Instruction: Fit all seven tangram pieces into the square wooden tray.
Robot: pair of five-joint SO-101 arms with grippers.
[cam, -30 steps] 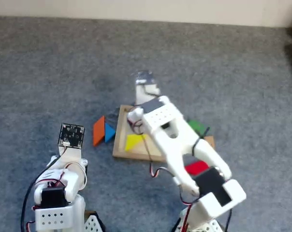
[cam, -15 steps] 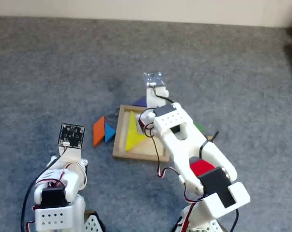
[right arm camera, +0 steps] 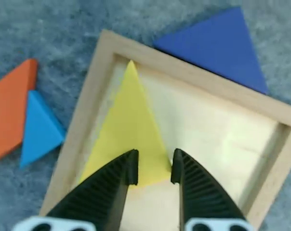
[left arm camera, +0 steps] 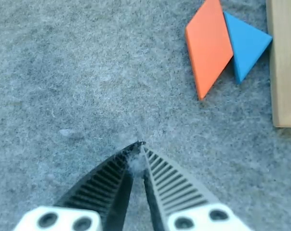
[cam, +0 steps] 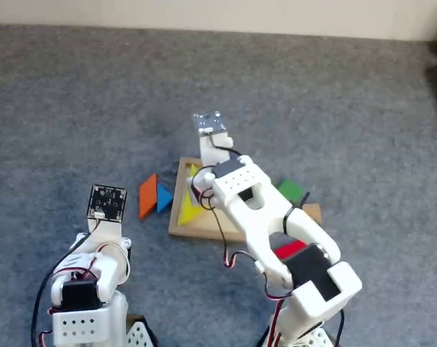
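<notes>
Over the wooden tray (right arm camera: 84,120), the right gripper (right arm camera: 152,168) is a little open above the wide end of the yellow triangle (right arm camera: 131,125) lying inside. The triangle's tip points straight away. The left gripper (left arm camera: 138,154) is closed, farther off.

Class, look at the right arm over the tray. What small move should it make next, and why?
Probably lift the right claw straight up. The yellow triangle already seems to lie flat in the tray with one edge along a wall. The claw is open over it, and the dark blue triangle lies outside, waiting.
</notes>
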